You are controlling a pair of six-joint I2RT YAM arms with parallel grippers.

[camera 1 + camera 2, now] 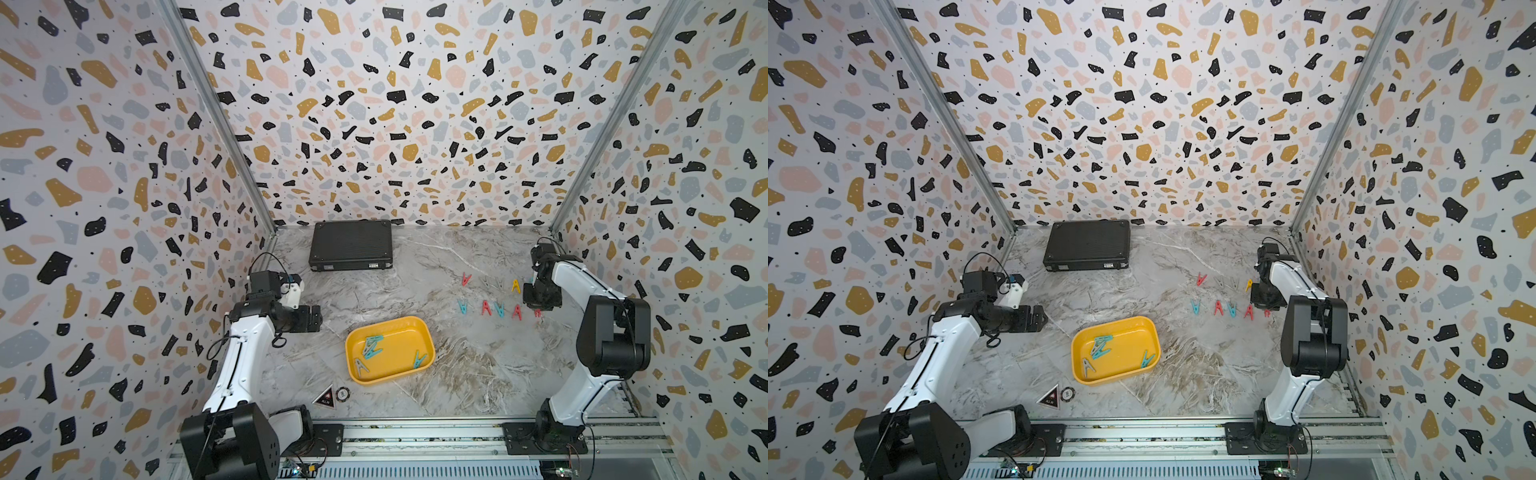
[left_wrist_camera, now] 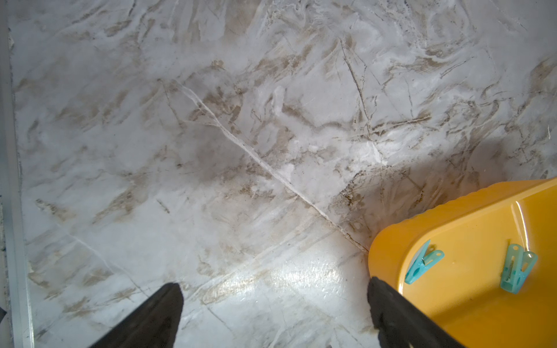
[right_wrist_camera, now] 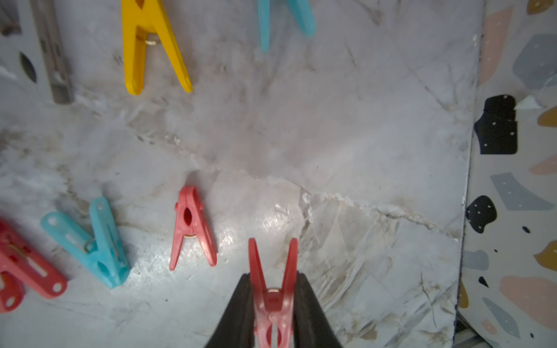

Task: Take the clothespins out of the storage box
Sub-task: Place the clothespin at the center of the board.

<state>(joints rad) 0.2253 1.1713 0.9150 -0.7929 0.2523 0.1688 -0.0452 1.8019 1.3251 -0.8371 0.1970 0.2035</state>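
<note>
Clothespins inside the storage box show in a top view as an overlapping teal cluster whose count is hard to read, a grey one near the box's left wall and a teal one against its right wall. Beyond the box to its right, more clothespins lie in two rows on the marble table. The pale grey ones in the farther row almost vanish into the marble. The right gripper is low at the right end of the nearer row, and its own body hides most of a red clothespin. The left gripper hangs left of the box, well apart from it.

In a top view a black case lies behind the box.

From the left wrist only one corner of the box shows, the rest cut off, with two teal clothespins apart on its floor. The left gripper is spread wide over bare marble. One fingertip overlaps the box wall in view, but does not touch it.

From the right wrist the right gripper is pinched narrowly on the red clothespin, legs pointing forward. Yellow and teal ones are cut off by the frame edge.
</note>
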